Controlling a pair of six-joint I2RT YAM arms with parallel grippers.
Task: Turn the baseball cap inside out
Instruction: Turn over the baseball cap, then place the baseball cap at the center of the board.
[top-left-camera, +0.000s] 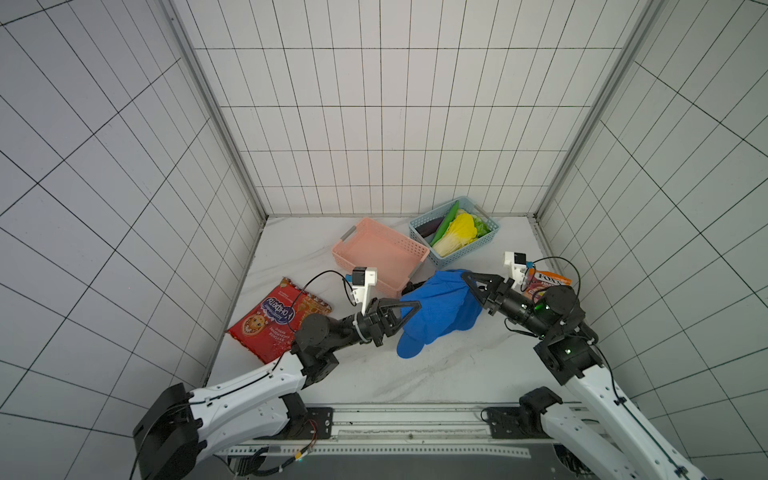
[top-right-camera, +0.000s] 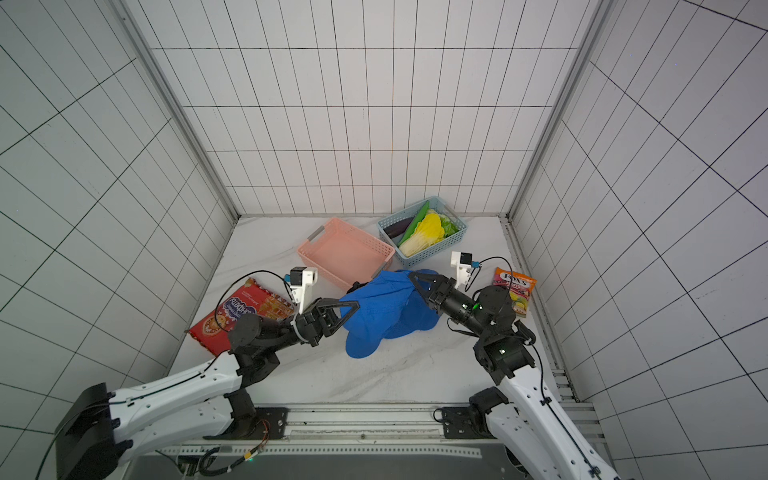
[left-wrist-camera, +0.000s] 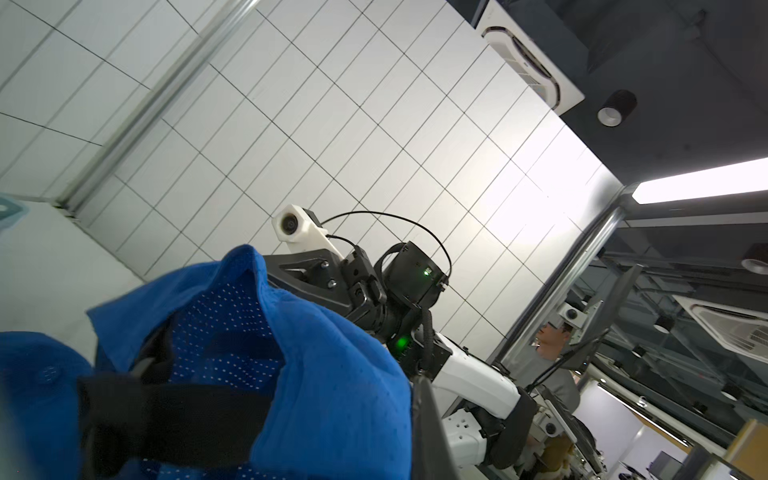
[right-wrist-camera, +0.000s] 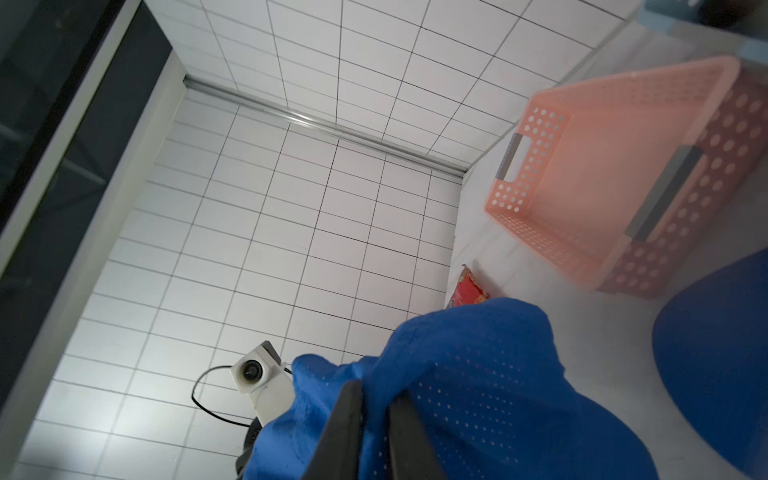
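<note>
Left claw (top-left-camera: 417, 306) clenched on blue baseball cap (top-left-camera: 440, 309) edge; right claw (top-left-camera: 466, 276) pinching cap mesh opposite.

We hang stereo head high over near edge of table (top-left-camera: 415, 374), facing steeply down toward back wall (top-left-camera: 374, 124); both top views share whole tabletop, shifted slightly sideways. Left wrist camera (top-left-camera: 364, 276) sits very close to blue cap (left-wrist-camera: 332, 374), tilted up across it; there we catch right wrist camera (left-wrist-camera: 291, 224) and ceiling (left-wrist-camera: 665, 62). Right wrist camera, equally close, looks back across cap, catching left wrist camera and pink basket (right-wrist-camera: 536, 137).
</note>
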